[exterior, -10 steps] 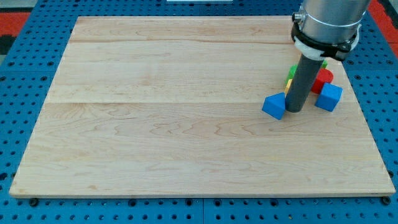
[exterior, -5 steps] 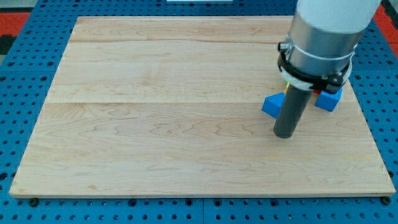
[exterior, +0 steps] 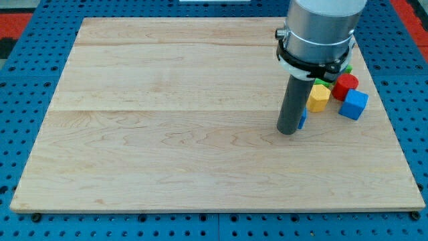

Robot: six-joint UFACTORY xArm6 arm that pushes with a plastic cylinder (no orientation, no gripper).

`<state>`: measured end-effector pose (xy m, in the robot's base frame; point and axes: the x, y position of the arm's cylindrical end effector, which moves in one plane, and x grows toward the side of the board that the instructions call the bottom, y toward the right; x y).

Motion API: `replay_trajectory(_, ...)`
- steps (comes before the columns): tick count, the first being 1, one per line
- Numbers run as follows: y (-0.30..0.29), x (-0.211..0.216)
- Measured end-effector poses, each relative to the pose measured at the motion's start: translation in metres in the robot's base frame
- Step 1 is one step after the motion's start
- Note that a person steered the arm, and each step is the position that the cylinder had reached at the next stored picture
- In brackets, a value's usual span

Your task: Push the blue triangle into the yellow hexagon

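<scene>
Tip (exterior: 287,132) stood at the view's left of the blue triangle (exterior: 303,119), mostly hidden behind the rod, placing it to shove rightward. Yellow hexagon (exterior: 319,98) lay just beyond, up-right (no gripper fitted; rod held nothing).

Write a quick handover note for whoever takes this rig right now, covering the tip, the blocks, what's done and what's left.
My tip sits on the board at the view's left of the blue triangle, hiding most of it. The yellow hexagon lies just up and to the view's right of the triangle, a small gap apparently between them. Behind it are a red block, a blue cube and a green block.
Done: tip lined up behind the triangle.
Left: push it rightward and slightly up into the hexagon.
</scene>
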<state>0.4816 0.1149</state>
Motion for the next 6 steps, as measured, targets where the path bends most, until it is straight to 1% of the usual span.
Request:
replay_trajectory(3, 0.029, -0.038)
replay_trajectory(6, 0.032, -0.045)
